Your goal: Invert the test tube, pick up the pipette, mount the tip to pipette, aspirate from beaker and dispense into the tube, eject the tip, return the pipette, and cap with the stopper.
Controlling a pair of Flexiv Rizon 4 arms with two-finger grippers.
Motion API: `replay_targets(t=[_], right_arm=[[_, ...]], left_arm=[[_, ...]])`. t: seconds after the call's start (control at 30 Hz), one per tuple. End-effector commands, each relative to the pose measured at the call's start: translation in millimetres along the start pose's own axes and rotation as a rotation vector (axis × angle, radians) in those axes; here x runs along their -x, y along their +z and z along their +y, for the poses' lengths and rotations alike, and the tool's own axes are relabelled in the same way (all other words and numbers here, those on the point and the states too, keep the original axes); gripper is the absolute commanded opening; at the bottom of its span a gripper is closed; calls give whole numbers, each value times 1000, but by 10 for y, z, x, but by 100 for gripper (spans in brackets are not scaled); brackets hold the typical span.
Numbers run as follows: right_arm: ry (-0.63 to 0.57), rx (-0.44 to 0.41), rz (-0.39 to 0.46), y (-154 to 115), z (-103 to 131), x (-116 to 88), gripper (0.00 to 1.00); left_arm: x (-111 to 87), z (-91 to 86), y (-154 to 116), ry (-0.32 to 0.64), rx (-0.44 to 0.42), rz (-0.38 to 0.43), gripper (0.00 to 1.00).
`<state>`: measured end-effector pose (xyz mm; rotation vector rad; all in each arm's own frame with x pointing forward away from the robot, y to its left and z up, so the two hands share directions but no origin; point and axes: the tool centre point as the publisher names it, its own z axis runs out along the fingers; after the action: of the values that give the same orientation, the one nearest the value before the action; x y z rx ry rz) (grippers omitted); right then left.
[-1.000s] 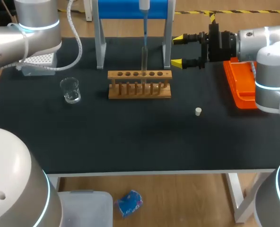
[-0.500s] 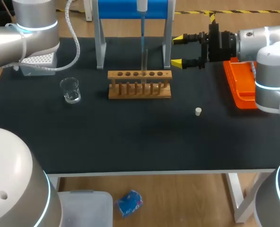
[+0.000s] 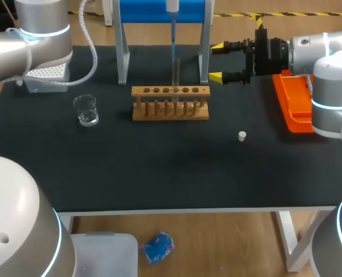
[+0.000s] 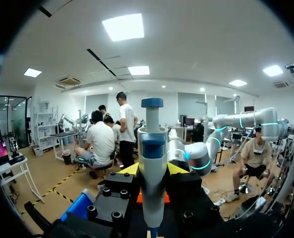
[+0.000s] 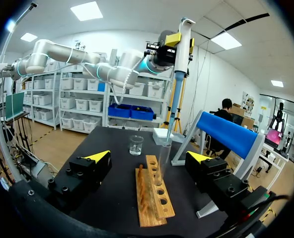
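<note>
One clear test tube [image 3: 175, 81], upright in a pale wooden rack [image 3: 170, 105]

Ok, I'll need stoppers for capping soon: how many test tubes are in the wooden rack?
1. One test tube stands upright in a middle hole of the wooden rack, under the pipette. The other holes look empty.

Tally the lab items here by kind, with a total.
Clear glass beaker: 1
Wooden tube rack: 1
Glass test tube: 1
Small white stopper: 1
White-and-blue pipette: 1
White tip box: 1
Orange tray: 1
Blue pipette stand: 1
Total: 8
</note>
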<state>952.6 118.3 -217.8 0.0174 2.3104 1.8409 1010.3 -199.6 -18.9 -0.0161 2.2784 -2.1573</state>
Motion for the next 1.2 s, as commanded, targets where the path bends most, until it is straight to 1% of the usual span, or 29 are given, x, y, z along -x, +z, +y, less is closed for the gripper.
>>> replay_targets(t=[0.03, 0.23, 0.6, 0.93, 1.2], right_arm=[[-1, -1, -2, 0, 0, -8, 100], [-1, -1, -2, 0, 0, -8, 100], [-1, -1, -2, 0, 0, -8, 100], [-1, -1, -2, 0, 0, -8, 100], [-1, -1, -2, 0, 0, -8, 100]], left_arm=[[24, 14, 53, 4, -10, 6, 0], [29, 9, 113, 15, -35, 26, 0], [-6, 8, 168, 14, -32, 48, 0], [-54, 80, 119, 4, -27, 36, 0], [-49, 111, 103, 6, -20, 31, 0]])
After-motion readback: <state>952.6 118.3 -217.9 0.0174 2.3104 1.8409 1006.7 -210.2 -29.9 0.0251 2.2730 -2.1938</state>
